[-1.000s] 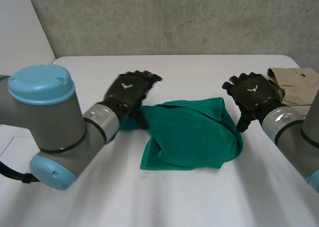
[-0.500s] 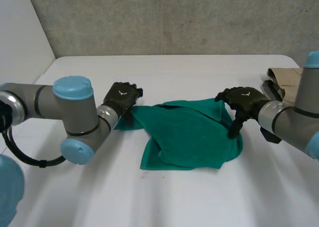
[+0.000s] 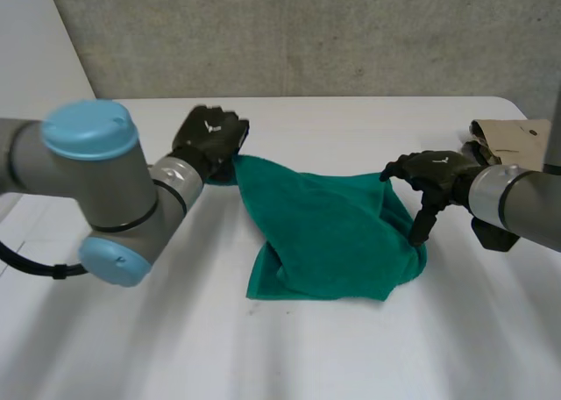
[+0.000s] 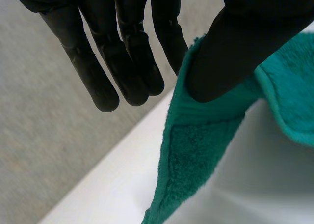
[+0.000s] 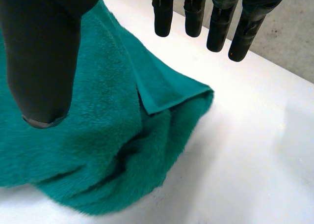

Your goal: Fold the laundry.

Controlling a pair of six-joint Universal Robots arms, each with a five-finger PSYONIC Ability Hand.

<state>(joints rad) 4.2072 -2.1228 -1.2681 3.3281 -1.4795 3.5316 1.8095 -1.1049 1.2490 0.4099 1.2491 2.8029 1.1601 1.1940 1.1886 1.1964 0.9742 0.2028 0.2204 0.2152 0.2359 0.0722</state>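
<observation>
Green towel (image 3: 329,233) lies crumpled mid-surface (image 3: 289,347). Left hand (image 3: 209,137) pinches its far left corner, lifted off surface. Right hand (image 3: 431,172) loose, fingers spread over towel's right edge, holding nothing. Tan garment (image 3: 519,140) beside right arm.

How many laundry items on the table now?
2: the green towel, centre, corner pinched by the left hand; a beige garment at the right edge of the table, partly cut off.

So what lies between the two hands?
The green towel, in the head view: the left hand pinches one corner, the right hand hangs open over the opposite side.
</observation>
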